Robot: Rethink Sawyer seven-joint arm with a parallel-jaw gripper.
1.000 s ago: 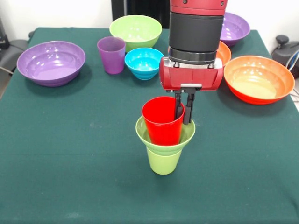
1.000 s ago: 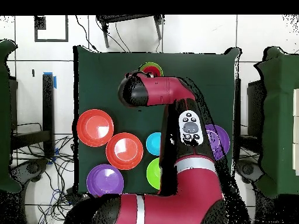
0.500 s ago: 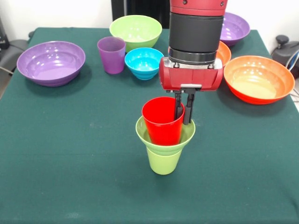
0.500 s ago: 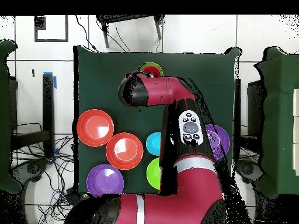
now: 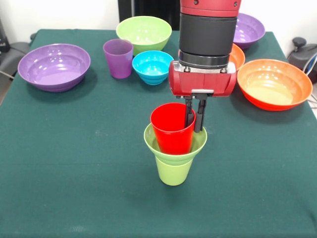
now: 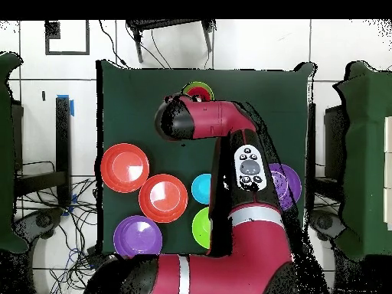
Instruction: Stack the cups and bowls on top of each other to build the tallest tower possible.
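Observation:
Near the table's middle stands the tower: a lime-green cup (image 5: 173, 172), a small lime-green bowl (image 5: 152, 143) seated on it, and a red cup (image 5: 170, 130) upright in that bowl. My gripper (image 5: 194, 126) comes down from above, shut on the red cup's right wall, with one finger inside the rim and one outside. The small blue bowl (image 5: 152, 67) and the purple cup (image 5: 118, 58) stand apart on the cloth behind. From overhead, the arm covers most of the red cup (image 6: 201, 91) and the gripper.
A medium lime-green bowl (image 5: 143, 32) sits at the back, with a wide purple bowl (image 5: 54, 66) to the left and another (image 5: 249, 29) at the back right. One orange bowl (image 5: 274, 83) lies right, a second (image 5: 238, 56) partly behind the arm.

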